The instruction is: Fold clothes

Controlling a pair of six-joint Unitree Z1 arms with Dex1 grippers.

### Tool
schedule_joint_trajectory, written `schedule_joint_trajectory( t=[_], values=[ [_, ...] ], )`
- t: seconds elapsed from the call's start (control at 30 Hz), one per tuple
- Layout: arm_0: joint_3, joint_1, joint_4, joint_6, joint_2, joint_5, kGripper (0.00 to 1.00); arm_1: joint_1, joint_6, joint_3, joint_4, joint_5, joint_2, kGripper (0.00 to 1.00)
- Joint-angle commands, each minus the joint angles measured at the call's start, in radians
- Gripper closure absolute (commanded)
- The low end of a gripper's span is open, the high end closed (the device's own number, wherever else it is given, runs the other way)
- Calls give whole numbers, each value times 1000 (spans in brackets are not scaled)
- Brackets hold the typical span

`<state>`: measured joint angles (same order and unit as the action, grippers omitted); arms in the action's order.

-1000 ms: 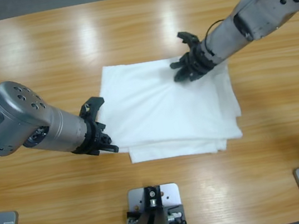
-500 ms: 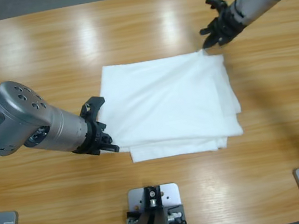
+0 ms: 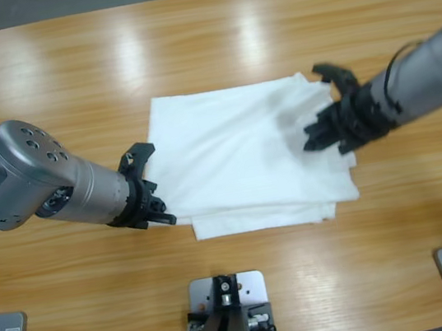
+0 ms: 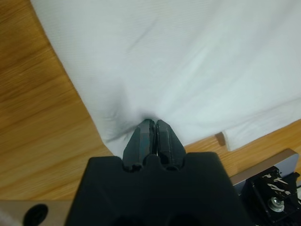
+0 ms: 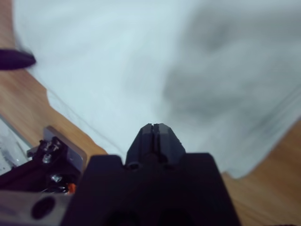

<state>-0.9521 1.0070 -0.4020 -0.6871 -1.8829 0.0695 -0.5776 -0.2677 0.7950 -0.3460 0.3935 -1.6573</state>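
On the table (image 3: pixel 64 64): one white T-shirt (image 3: pixel 244 154), folded into a rough rectangle near the middle, layered edges peeking out along the near side and the right side.

Left gripper (image 3: pixel 144 195): parked at the shirt's left edge, jaws pressed together. In the left wrist view the tips (image 4: pixel 153 127) poke right into the fabric edge and it puckers around them, so I'd guess it's pinching or pinning cloth, but can't swear anything is between the jaws.

Right gripper (image 3: pixel 332 120): over the shirt's right side, casting a shadow on it. From its wrist view (image 5: pixel 155 129) the jaws look closed with nothing in them. Whether it's touching the cloth or just above it, no idea.

How it'll handle: thin, light, floppy stuff. It'll slide on the wood and layers will drag apart if you grab just the top one. Best bet is to pinch at a corner or a folded edge through all layers.

Hard to see: the chest lettering isn't visible anywhere, sleeves and collar are tucked away inside the folds.
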Motion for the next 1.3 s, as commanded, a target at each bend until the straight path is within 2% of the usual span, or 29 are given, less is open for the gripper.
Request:
schedule_joint_trajectory(
  t=[0.03, 0.43, 0.57, 0.67, 0.7, 0.73, 0.77, 0.83, 0.87, 0.9, 0.93, 1.03, 1.1, 1.2, 1.3],
  values=[
    [96, 5, 6, -8, -165, 7, 1000, -45, -150, -128, 44, -8, -57, 1000],
    [101, 5, 13, -11, -165, 7, 1000, -55, -396, -122, -198, -230, -137, 1000],
    [105, 5, 19, -10, -164, 6, 1000, -68, -457, -88, -302, -270, -134, 1000],
    [110, 5, 26, -11, -162, 7, 1000, -106, -486, -84, -316, -291, -93, 990],
    [110, 5, 27, -14, -160, 7, 1000, -107, -488, -83, -316, -296, -62, 698],
    [107, 5, 29, -17, -151, 7, 1000, -107, -472, -75, -311, -304, -9, 207],
    [104, 4, 28, -19, -125, 7, 1000, -111, -438, -54, -312, -315, 77, 3],
    [106, -28, 20, -23, -14, 7, 1000, -111, -401, 3, -346, -323, 181, 0],
    [109, -58, 7, -22, 55, 8, 575, -111, -384, 31, -361, -318, 205, 0],
    [114, -97, 7, -14, 129, 11, 89, -111, -373, 47, -365, -308, 213, 0],
    [115, -149, 8, -6, 187, 32, 11, -113, -370, 51, -362, -298, 213, 0],
    [144, -354, 29, 60, 256, 165, 4, -143, -371, 49, -357, -289, 205, 0],
    [185, -464, 107, 122, 249, 295, 6, -160, -376, 49, -357, -285, 208, 0],
    [194, -506, 135, 169, 239, 381, 4, -168, -382, 48, -356, -282, 214, 0],
    [241, -549, 242, 197, 167, 452, 6, -177, -389, 47, -354, -281, 218, 0]
  ],
)
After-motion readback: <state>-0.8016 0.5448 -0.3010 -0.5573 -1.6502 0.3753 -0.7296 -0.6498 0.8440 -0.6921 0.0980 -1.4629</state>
